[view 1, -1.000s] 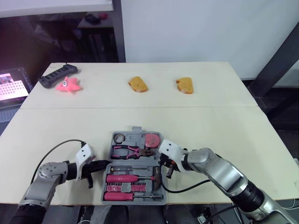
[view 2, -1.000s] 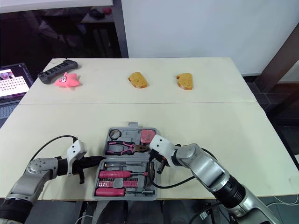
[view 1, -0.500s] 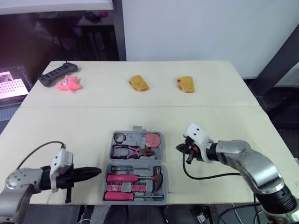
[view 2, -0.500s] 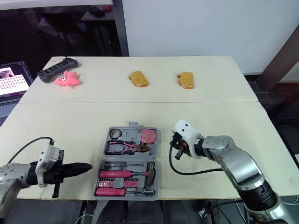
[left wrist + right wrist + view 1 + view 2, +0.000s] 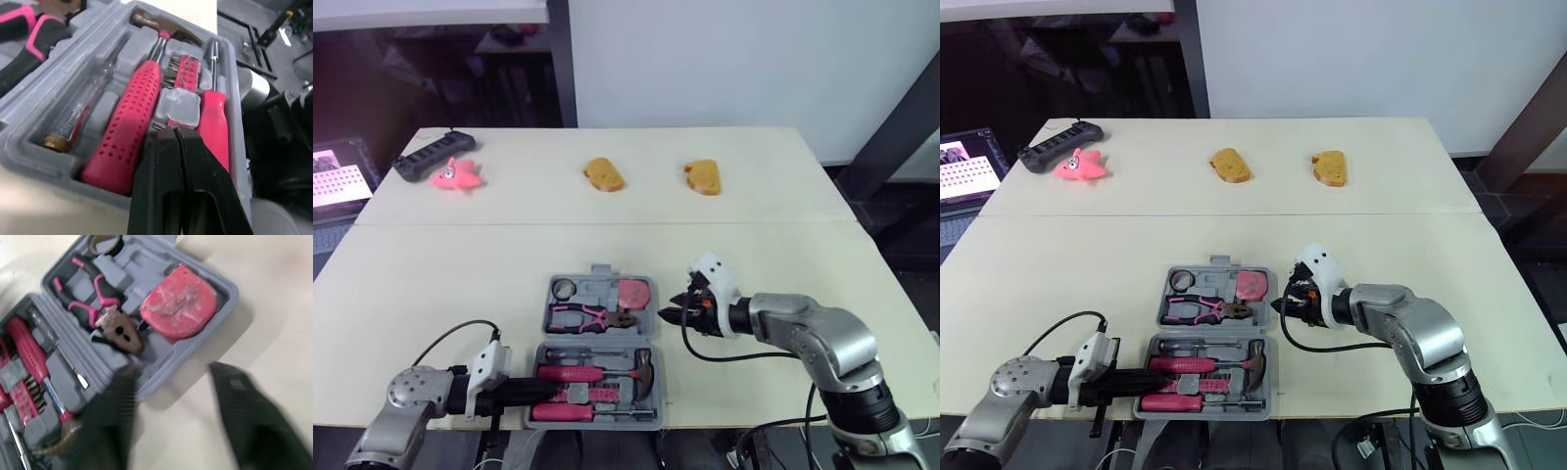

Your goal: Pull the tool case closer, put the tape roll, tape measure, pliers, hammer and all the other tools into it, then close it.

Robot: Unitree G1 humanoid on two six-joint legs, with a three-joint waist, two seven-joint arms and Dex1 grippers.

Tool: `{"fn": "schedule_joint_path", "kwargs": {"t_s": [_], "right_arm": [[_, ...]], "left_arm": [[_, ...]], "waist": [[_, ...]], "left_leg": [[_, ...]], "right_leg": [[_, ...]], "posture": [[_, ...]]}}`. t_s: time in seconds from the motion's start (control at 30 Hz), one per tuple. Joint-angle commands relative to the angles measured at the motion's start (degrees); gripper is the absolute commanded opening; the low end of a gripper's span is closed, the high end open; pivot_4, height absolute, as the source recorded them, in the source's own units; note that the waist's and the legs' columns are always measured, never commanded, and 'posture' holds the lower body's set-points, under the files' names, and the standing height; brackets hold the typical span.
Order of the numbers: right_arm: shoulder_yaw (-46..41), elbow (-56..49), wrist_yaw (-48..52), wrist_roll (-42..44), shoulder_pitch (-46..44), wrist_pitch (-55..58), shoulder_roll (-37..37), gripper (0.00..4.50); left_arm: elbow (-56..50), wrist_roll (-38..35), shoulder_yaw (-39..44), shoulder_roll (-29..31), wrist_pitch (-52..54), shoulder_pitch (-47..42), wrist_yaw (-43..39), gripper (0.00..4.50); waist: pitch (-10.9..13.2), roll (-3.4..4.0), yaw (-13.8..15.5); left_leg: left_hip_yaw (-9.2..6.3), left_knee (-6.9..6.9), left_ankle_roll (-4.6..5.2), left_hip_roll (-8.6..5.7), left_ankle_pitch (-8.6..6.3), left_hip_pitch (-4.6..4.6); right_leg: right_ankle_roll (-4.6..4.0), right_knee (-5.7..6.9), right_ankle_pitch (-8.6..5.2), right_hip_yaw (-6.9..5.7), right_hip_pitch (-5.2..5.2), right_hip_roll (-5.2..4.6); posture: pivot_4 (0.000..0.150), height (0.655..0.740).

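The tool case (image 5: 597, 340) lies open at my 6 o'clock, hard against the table's (image 5: 783, 255) near edge, with the hammer (image 5: 576, 373), pliers (image 5: 587, 315) and tape measure (image 5: 632, 292) seated. My left gripper (image 5: 175, 132), fingers pressed together, reaches in over the hammer from the case's 9 o'clock. My right gripper (image 5: 669, 313), partly open, waits at the far half's 3 o'clock. If I fold that half over now, it could pinch my left fingers or spill the pliers. A shove toward 6 could tip the case off the table.

The open tool case (image 5: 657, 384) holds pink-handled tools (image 5: 570, 373). The left gripper (image 5: 548, 391) reaches over its near-left edge, and the right gripper (image 5: 665, 314) is just beside its right edge.
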Motion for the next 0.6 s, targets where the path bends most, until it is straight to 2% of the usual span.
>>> {"fn": "schedule_joint_path", "kwargs": {"t_s": [0.03,0.27,0.4,0.6], "right_arm": [[-4.05,1.15,-1.2,3.28,-2.55,4.38,2.01,4.41],[-7.23,8.7,-4.68,4.33,-5.93,10.32,6.75,4.47],[-7.12,17.09,-6.69,2.72,-7.91,8.89,9.32,4.47],[-6.5,23.85,-6.9,3.1,-9.94,6.14,12.12,4.47]], "left_arm": [[3.4,3.44,-1.73,0.24,-1.98,-0.04,1.19,0.0],[4.76,4.65,-3.07,0.99,-3.16,-0.21,2.25,0.0],[5.45,5.45,-3.51,1.4,-3.78,-0.37,2.5,0.0],[5.24,5.37,-3.82,1.65,-3.73,-0.75,2.64,0.0]], "waist": [[-0.04,0.08,0.01],[-0.07,0.25,-0.1],[-0.09,0.38,-0.13],[-0.1,0.53,-0.21]], "left_leg": [[0.0,0.0,0.0,0.0,0.0,0.03],[0.0,-0.01,0.0,0.0,0.0,0.07],[0.0,-0.02,0.0,0.0,0.0,0.09],[0.01,-0.02,0.0,0.0,0.0,0.09]], "right_leg": [[0.0,0.0,0.0,0.0,0.02,0.0],[0.0,0.03,0.0,0.01,0.03,0.01],[0.01,0.04,0.01,0.01,0.03,0.01],[0.15,0.04,0.08,0.01,0.04,0.01]], "posture": [[0.15,0.74],[0.15,0.74],[0.15,0.74],[0.15,0.74]]}}
